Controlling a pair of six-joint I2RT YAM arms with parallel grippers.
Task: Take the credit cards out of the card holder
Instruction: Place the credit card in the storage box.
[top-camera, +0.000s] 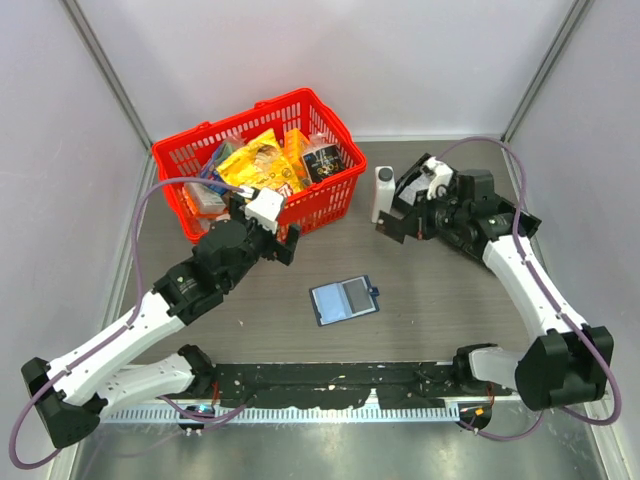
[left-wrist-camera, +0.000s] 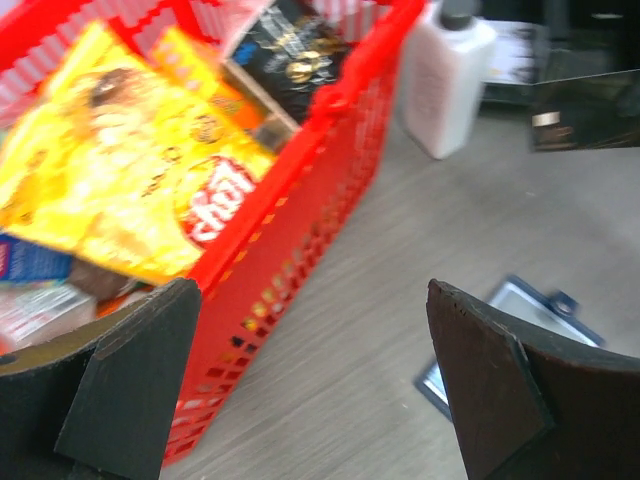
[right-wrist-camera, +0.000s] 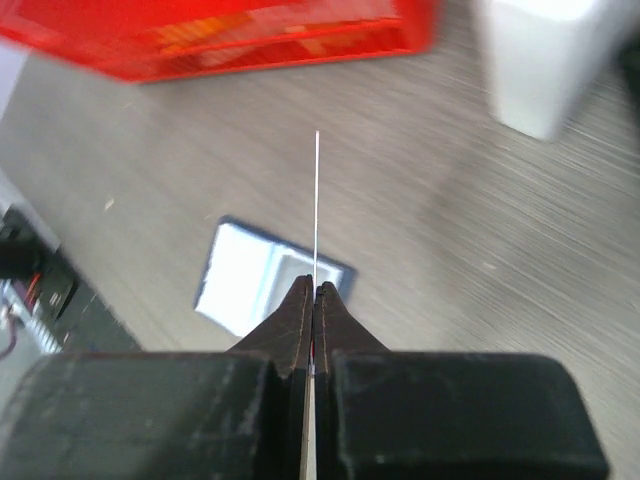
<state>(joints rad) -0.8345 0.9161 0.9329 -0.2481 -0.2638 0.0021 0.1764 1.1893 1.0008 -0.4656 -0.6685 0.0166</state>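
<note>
Red basket (top-camera: 325, 200) w/ snacks (top-camera: 255, 165), white bottle (top-camera: 383, 192)

Robot lab enclosure, plain white walls (top-camera: 330, 60), grey tabletop (top-camera: 430, 300)

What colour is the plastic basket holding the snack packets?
The basket is red, shown best in the top external view.

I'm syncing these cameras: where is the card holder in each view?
Top external: card holder lies open at table centre.
Left wrist: card holder at lower right, partly hidden.
Right wrist: card holder lower left of centre.
Shared landmark: red basket.
</note>
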